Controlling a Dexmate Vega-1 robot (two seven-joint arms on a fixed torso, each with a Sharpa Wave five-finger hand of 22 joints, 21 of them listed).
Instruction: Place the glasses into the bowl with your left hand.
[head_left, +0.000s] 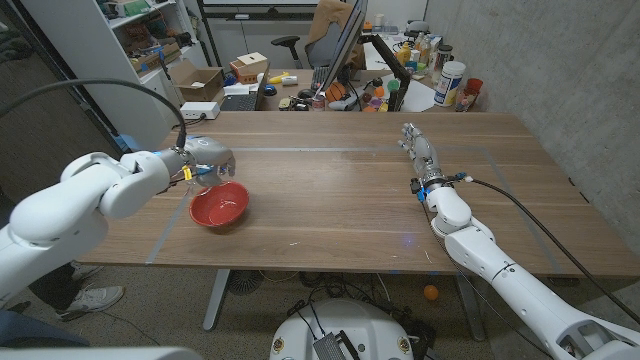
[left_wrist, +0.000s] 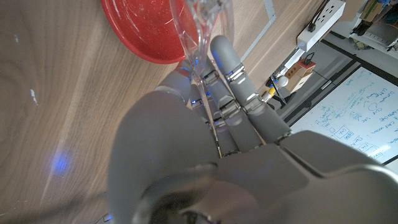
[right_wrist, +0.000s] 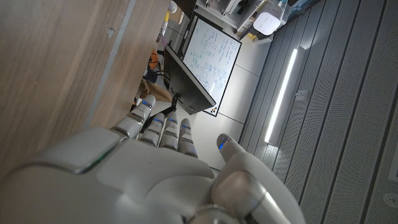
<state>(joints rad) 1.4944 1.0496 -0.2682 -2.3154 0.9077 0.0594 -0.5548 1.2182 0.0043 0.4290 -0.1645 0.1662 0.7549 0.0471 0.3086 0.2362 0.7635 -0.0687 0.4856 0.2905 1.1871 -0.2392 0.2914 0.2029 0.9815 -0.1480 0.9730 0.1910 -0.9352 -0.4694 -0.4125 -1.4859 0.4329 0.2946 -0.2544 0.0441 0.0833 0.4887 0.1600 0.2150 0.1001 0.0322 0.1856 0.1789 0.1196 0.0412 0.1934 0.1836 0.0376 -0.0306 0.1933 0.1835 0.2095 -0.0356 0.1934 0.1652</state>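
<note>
A red bowl (head_left: 219, 207) sits on the wooden table near its left front. My left hand (head_left: 203, 161) hovers just above the bowl's far rim and holds clear glasses (head_left: 200, 176). In the left wrist view the fingers (left_wrist: 233, 71) pinch the transparent glasses (left_wrist: 205, 18) right over the red bowl (left_wrist: 140, 31). My right hand (head_left: 418, 148) hovers above the table at the right, fingers stretched out and apart, holding nothing. The right wrist view shows the back of that hand (right_wrist: 155, 168) above bare wood.
A cluttered desk (head_left: 330, 95) with boxes, bottles and a monitor stands behind the table's far edge. A power strip (head_left: 197, 108) lies beyond the far left corner. Tape lines mark the tabletop (head_left: 330, 200) between the two hands.
</note>
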